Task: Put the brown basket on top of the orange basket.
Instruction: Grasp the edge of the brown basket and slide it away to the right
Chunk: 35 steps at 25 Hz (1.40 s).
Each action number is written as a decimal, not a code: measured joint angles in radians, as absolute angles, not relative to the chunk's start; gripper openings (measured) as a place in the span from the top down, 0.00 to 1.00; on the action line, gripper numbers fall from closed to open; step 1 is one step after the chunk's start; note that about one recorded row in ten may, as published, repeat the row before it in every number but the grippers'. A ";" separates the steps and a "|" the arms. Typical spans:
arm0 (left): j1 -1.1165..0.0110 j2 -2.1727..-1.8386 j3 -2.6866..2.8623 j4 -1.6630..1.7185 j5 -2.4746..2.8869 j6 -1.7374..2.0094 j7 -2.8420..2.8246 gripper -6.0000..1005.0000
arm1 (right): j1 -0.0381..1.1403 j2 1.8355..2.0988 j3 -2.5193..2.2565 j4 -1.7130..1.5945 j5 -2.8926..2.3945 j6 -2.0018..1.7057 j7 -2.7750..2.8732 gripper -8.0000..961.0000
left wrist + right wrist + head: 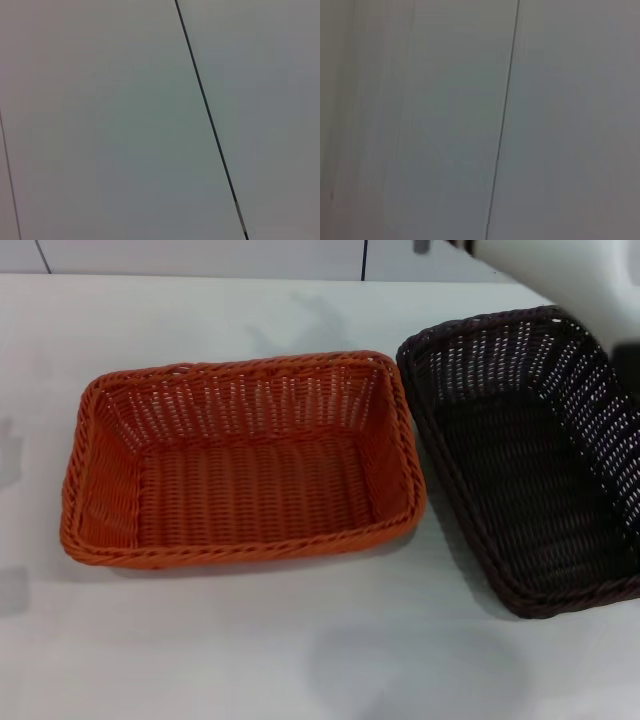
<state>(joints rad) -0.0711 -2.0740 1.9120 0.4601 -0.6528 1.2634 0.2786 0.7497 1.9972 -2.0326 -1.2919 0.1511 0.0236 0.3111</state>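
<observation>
Brown basket (535, 455) long axis running front-to-back; orange basket (245, 460) crosswise (just beside); jaws unseen, state unknown.

both baskets woven wicker-style, braided rims: orange basket (240, 460) slight sheen, brown basket (530, 450) glossier strands. table (300, 650) smooth, matt white.

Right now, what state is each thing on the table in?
orange basket: upright, empty, resting on the white table.
brown basket: upright, empty, on the table beside the orange one, on its right, not yet stacked.
right arm: part of it above the brown basket's far corner; claw not in view.
</observation>
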 joint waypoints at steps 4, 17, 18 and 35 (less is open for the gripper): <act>-0.083 -2.073 1.907 0.455 -0.656 1.259 0.282 0.34 | 0.791 1.999 -1.994 -1.357 0.162 0.213 0.278 0.14; -0.121 -2.070 1.906 0.416 -0.667 1.253 0.287 0.34 | 0.867 2.010 -1.426 -1.509 0.893 1.053 -0.420 0.14; -0.121 -2.070 1.906 0.416 -0.667 1.253 0.287 0.34 | 0.863 2.010 -1.398 -1.516 0.901 1.090 -0.435 0.14; -0.164 -2.072 1.888 0.403 -0.669 1.193 0.290 0.34 | 0.930 1.980 -1.333 -1.486 0.948 1.766 -0.634 0.14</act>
<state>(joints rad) -0.1642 -2.0722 1.8883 0.4033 -0.6687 1.1930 0.2898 0.9299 1.9802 -1.3330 -1.4860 0.9485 1.7659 -0.6336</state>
